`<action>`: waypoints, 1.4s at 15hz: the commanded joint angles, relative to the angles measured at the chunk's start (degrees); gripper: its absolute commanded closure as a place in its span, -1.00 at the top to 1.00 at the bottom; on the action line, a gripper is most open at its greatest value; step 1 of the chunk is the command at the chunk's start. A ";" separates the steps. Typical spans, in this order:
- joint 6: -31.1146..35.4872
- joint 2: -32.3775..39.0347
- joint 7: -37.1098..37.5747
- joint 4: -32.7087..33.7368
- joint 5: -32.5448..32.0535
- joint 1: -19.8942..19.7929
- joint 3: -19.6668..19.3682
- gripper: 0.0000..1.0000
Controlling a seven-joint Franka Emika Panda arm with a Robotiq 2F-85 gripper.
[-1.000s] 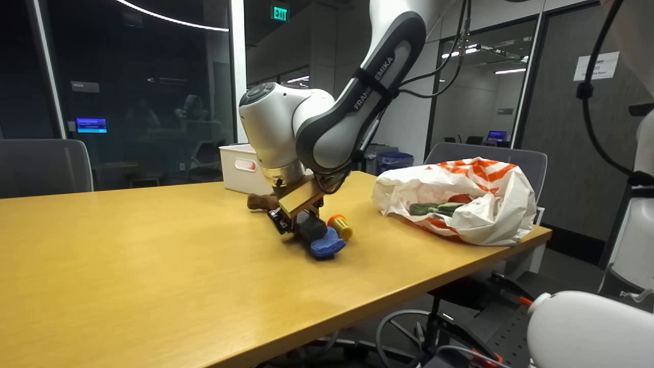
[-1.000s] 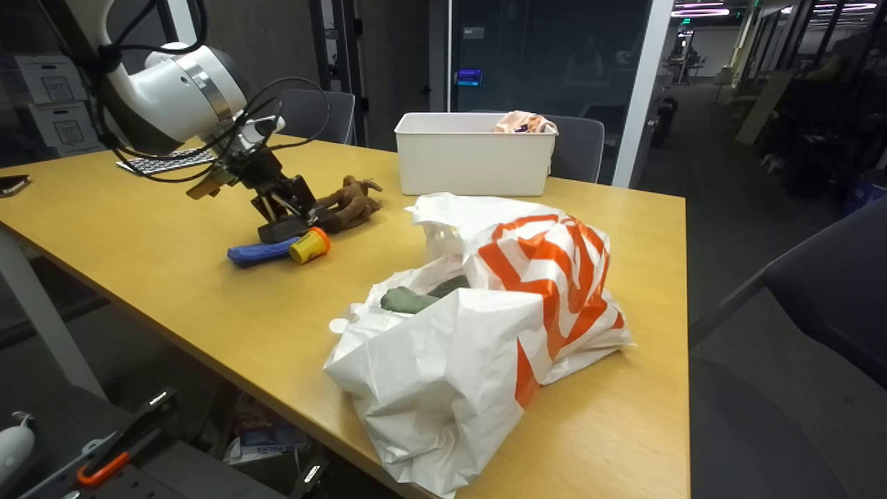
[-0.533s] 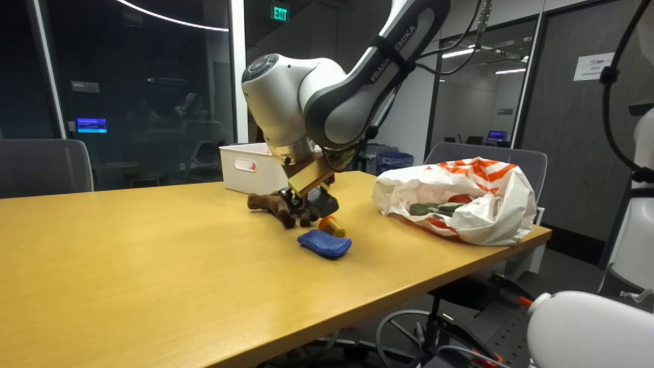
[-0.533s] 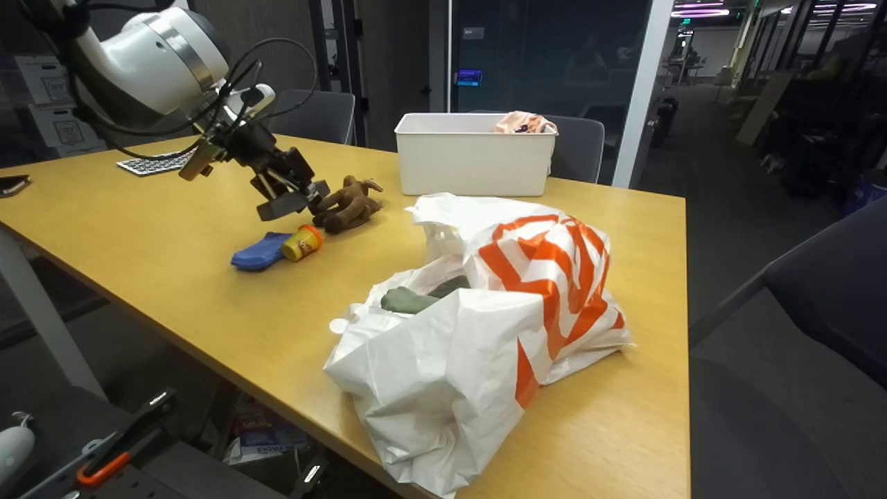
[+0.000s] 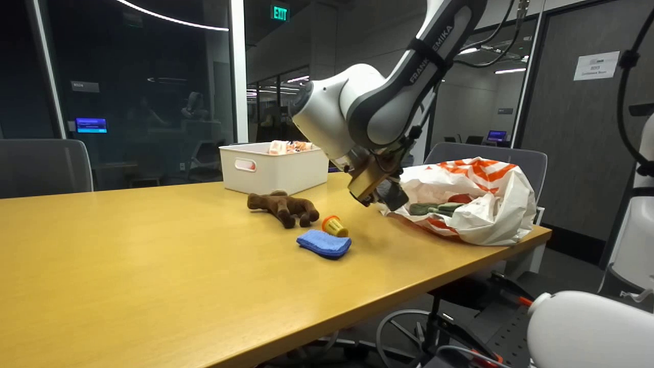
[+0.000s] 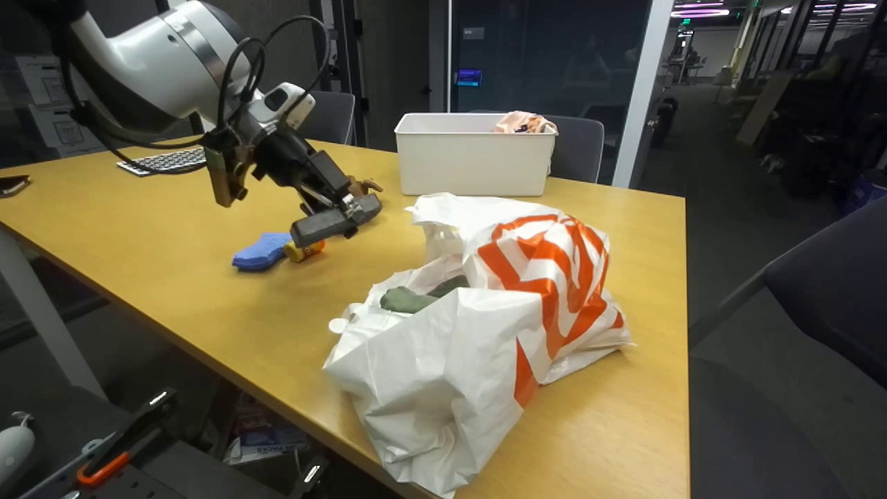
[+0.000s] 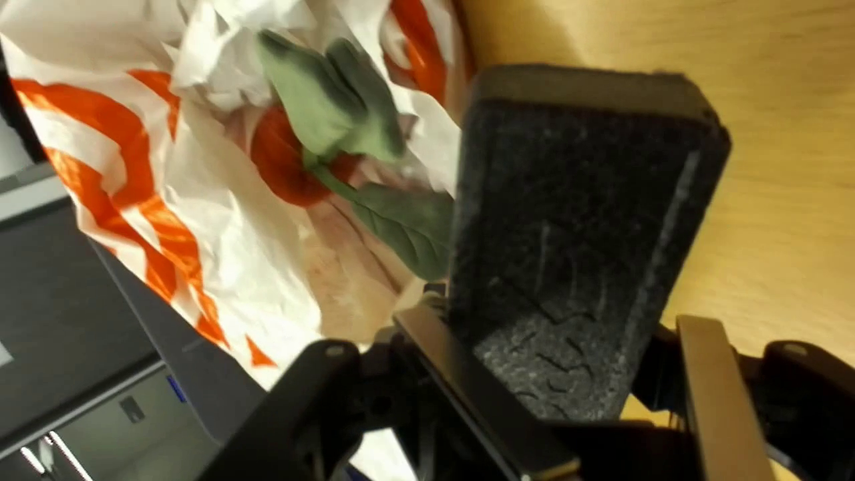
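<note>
Black block (image 7: pixel 581 234), pinched in my gripper (image 7: pixel 560 327), hangs over the table (image 5: pixel 153 276) near the white bag (image 6: pixel 443 374); I want a firm squeeze and the block's protruding end high, off the crumpled plastic. A gap between bag and yellow tub (image 5: pixel 335 226) gives me room; farther off, the tall side of the white bin (image 6: pixel 478 166) would limit my swing

A strip light (image 5: pixel 173 16) glows at 11 o'clock against dark glass (image 5: pixel 148 66) in an exterior view, the table (image 5: pixel 153 278) bright at 8 o'clock. In the wrist view, the table blurs at 3 o'clock; light grazes the 6 o'clock end of a shadowed block (image 7: pixel 574 234).
</note>
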 commanded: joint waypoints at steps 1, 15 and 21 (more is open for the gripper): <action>-3.84 1.40 5.85 -3.72 -1.26 -3.63 -2.35 -0.39; 26.22 0.94 5.65 -4.90 8.72 -16.43 -7.54 -0.39; 42.30 -2.80 8.02 -10.14 17.95 -16.23 -9.88 -0.39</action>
